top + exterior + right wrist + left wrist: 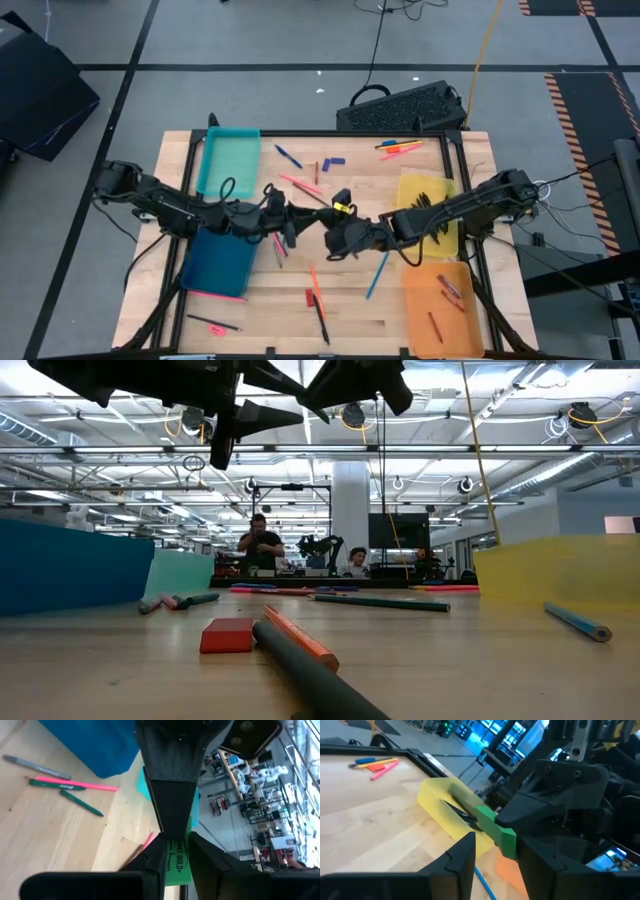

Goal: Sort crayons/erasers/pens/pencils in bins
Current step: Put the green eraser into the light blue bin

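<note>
Left tool (pixel 296 228) and right tool (pixel 330 238) meet nose to nose above the middle of the bench (pixel 260 320), both raised well clear of the wood. Between them is a small green block (pixel 495 827) with a printed label (pixel 177 867). The right tool's two fingers are closed on the block, while the left tool's fingers are still part open and not yet gripping it.

The teal bin (pixel 228 165) sits at the far left of the bench, with the dark blue bin (pixel 215 265) just in front of it, under the left arm. The yellow bin (pixel 405 190) lies on the right below the right arm and holds dark sticks. The orange bin (pixel 420 335) in front of it has a few short crayons (pixel 450 290) inside.

Loose items are scattered over the wood: a red eraser (pixel 228 635) beside an orange pencil (pixel 300 640) near the front, a purple eraser (pixel 335 161) towards the back, and pink and orange pens (pixel 400 148) at the far right corner. A person (pixel 260 545) stands in the room beyond.
</note>
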You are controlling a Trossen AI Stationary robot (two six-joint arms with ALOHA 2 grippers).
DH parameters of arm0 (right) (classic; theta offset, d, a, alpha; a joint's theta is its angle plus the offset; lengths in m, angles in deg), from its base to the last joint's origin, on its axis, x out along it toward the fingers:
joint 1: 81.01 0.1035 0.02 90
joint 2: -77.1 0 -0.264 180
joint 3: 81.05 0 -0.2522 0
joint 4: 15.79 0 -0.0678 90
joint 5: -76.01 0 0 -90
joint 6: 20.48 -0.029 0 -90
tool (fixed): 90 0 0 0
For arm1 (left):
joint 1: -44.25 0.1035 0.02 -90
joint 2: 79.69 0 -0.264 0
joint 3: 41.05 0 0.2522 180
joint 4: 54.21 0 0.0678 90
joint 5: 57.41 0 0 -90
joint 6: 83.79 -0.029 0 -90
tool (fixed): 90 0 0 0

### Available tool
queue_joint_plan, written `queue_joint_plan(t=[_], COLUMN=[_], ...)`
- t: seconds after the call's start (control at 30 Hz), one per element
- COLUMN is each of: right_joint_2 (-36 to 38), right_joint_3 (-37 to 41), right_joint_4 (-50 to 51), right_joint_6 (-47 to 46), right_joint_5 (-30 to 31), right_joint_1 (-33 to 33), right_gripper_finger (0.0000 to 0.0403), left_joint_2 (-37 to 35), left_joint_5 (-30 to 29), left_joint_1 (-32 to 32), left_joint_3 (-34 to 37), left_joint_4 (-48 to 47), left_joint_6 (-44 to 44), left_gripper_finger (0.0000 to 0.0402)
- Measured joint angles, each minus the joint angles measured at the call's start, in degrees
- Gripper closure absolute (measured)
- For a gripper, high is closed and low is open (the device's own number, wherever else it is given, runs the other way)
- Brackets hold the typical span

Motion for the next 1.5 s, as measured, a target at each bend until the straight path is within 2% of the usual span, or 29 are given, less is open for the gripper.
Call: queue_joint_plan(t=[0.17, 0.27, 0.37, 0.5, 0.57, 0.7, 0.83, 0.97, 1.1, 1.23, 1.4, 1.5], right_joint_2=[0.0, 0.0, 0.0, 0.0, 0.0, 0.0, 0.7, 2.6, 4.7, 4.8, 4.4, 4.4], right_joint_3=[0.0, 0.0, 0.0, 0.0, 0.0, 0.0, -0.1, -0.1, -0.1, -0.1, -0.1, -0.1], right_joint_4=[-0.7, -1.1, -1.0, -0.8, -0.8, -1.2, -1.6, -0.8, 0.9, 5.1, 7.3, 6.8], right_joint_6=[0.7, 0.7, 0.5, -0.6, -0.7, -2.8, -7.3, -10.6, -17.3, -23.2, -28.8, -29.1], right_joint_5=[-0.1, 0.1, 0.3, 0.2, 0.2, 0.2, -0.4, -0.2, -0.2, -0.2, -1.8, -1.7], right_joint_1=[-0.2, -0.3, -0.4, -0.7, -0.7, -0.2, 1.5, 3.7, 5.3, 5.6, 5.1, 4.5], right_gripper_finger=[0.0342, 0.0342, 0.0342, 0.0342, 0.0339, 0.0314, 0.0266, 0.0214, 0.0175, 0.0159, 0.0157, 0.0156], left_joint_2=[0.0, 0.0, 0.0, 0.0, 0.0, 0.0, -2.5, -10.3, -20.9, -29.3, -32.4, -30.7], left_joint_5=[0.0, 0.3, 0.7, 0.7, 0.5, -0.2, -1.7, -3.8, -10.1, -17.1, -19.0, -20.3], left_joint_1=[0.9, 1.4, 1.8, 1.8, 1.8, 1.8, 2.8, 4.9, 8.0, 12.3, 21.3, 28.2], left_joint_3=[0.0, 0.0, 0.0, 0.0, 0.0, 0.0, 0.1, 0.0, 0.0, 0.0, 0.0, 0.0], left_joint_4=[1.2, 2.1, 2.1, 2.3, 2.3, 2.2, -0.7, -11.2, -25.9, -43.4, -61.8, -67.0], left_joint_6=[-2.5, -3.8, -3.9, -5.3, -6.4, -9.2, -12.5, -15.8, -19.1, -17.4, -9.1, -6.6], left_gripper_finger=[0.0249, 0.0256, 0.0290, 0.0372, 0.0384, 0.0382, 0.0387, 0.0387, 0.0387, 0.0387, 0.0387, 0.0387])
